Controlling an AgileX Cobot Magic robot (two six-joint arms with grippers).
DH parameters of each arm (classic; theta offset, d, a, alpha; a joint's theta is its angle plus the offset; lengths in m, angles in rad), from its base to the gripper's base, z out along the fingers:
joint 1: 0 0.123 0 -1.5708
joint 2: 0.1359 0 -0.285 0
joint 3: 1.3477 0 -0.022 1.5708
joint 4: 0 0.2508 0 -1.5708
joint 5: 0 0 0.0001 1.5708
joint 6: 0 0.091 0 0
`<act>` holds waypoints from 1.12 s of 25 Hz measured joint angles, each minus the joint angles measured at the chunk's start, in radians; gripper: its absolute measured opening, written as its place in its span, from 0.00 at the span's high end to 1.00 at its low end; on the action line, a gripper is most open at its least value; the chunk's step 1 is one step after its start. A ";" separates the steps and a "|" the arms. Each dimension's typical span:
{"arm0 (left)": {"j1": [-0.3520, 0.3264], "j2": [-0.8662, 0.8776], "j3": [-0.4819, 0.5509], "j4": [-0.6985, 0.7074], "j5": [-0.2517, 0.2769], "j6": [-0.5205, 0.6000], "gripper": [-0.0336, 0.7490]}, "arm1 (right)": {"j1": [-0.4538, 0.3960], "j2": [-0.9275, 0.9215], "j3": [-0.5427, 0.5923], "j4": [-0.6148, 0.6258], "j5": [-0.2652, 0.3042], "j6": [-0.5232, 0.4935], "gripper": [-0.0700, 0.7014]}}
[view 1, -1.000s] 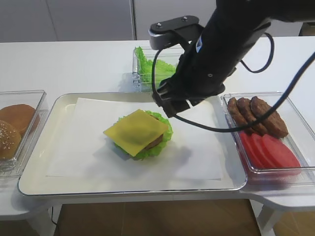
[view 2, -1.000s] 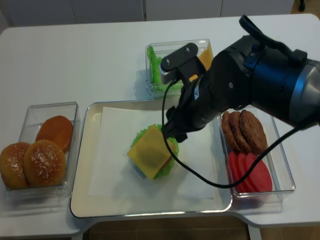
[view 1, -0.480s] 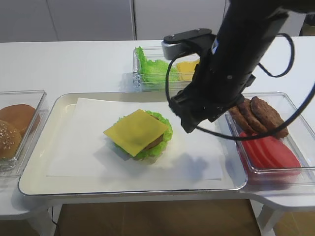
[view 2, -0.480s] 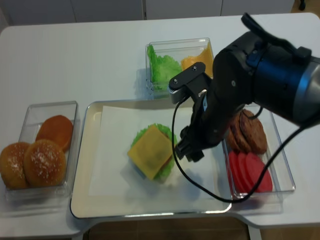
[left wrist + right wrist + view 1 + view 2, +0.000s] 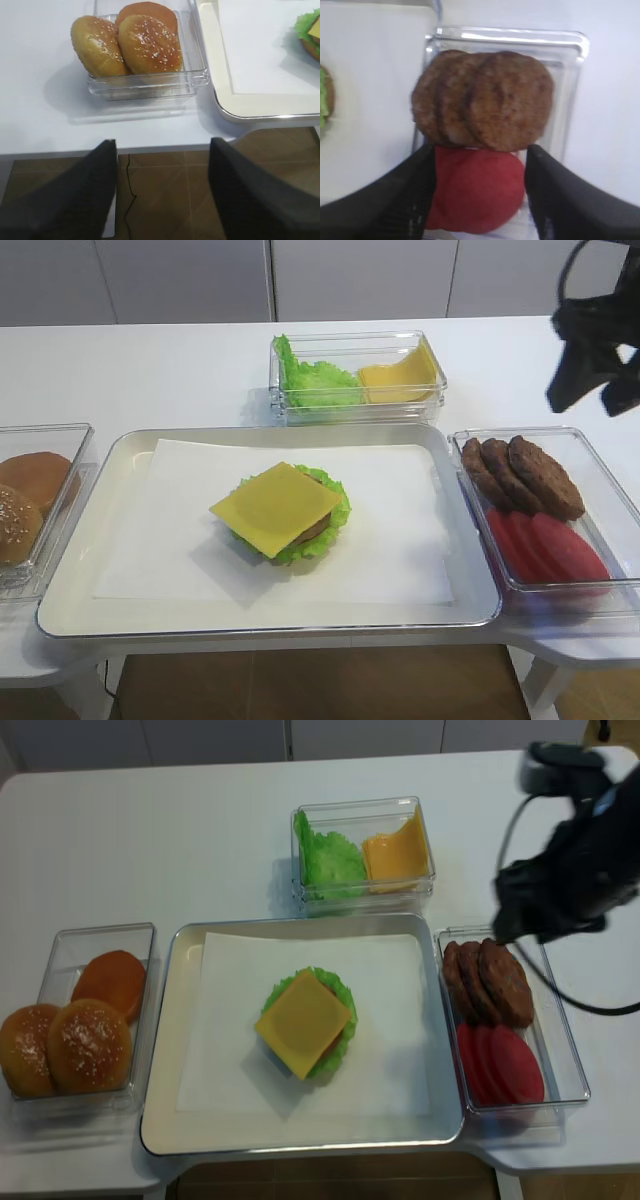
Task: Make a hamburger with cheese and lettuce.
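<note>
Cheese (image 5: 276, 507) on the hamburger (image 5: 306, 1024) looks thin, floppy, likely slippery, so pinch an overhanging corner; right gripper (image 5: 479, 192) and left gripper (image 5: 162, 192) both spread, empty.

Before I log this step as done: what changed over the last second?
The right gripper pulled away from above the tray, moving right to hang over the box of loose patties and tomato slices, jaws open and empty. Nothing was grasped or released. The cheese stayed on the hamburger, lettuce around it; the buns did not move.
</note>
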 joint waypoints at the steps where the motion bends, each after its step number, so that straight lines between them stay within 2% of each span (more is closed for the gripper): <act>1: 0.000 0.000 0.000 0.000 0.000 0.000 0.41 | -0.034 -0.012 0.000 -0.013 0.018 0.011 0.36; 4: 0.000 0.000 0.000 0.000 0.000 0.000 0.41 | -0.089 -0.042 0.000 -0.070 0.061 0.047 0.36; 11: 0.000 0.000 0.000 0.000 0.000 0.000 0.41 | -0.094 -0.141 0.007 -0.116 0.096 0.106 0.37; 22: 0.000 0.000 0.000 0.000 0.000 0.000 0.41 | -0.094 -0.439 0.246 -0.142 0.104 0.137 0.37; 28: 0.000 0.000 0.000 0.000 0.000 0.000 0.41 | -0.094 -0.627 0.360 -0.144 0.127 0.141 0.37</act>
